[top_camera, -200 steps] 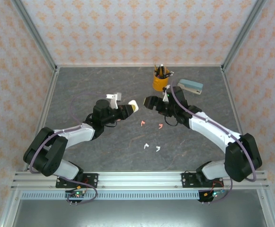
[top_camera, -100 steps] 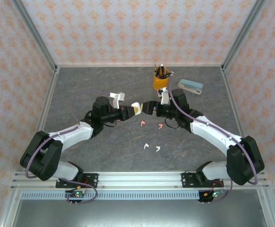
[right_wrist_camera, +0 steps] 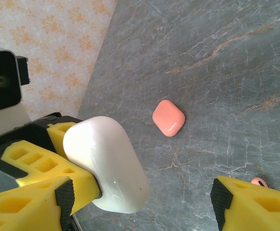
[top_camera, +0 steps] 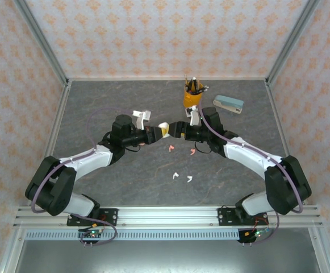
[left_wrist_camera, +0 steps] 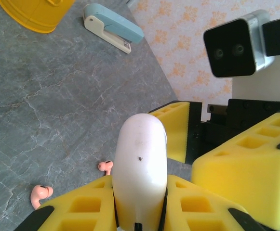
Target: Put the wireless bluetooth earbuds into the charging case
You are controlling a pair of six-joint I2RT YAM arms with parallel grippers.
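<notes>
My left gripper (top_camera: 158,131) (left_wrist_camera: 140,204) is shut on a white pebble-shaped charging case (top_camera: 163,129) (left_wrist_camera: 140,168) (right_wrist_camera: 106,163), held up above the table with its lid closed. My right gripper (top_camera: 176,129) (right_wrist_camera: 140,207) faces it, open. The case's free end sits between the right gripper's yellow fingers (left_wrist_camera: 246,178), close to one and well apart from the other. Two salmon-pink earbuds (top_camera: 171,148) (top_camera: 192,152) (left_wrist_camera: 106,166) lie on the table below the grippers. Two white earbuds (top_camera: 176,176) (top_camera: 189,178) lie nearer the arm bases.
A closed salmon-pink case (right_wrist_camera: 168,117) lies on the grey table. A yellow cup of pens (top_camera: 192,98) (left_wrist_camera: 36,12) and a blue-and-white stapler (top_camera: 228,104) (left_wrist_camera: 113,28) stand at the back right. Patterned walls enclose the table.
My right gripper has moved left up to the white case, and its jaws have narrowed a little. The left gripper has carried the case slightly right to meet it.
</notes>
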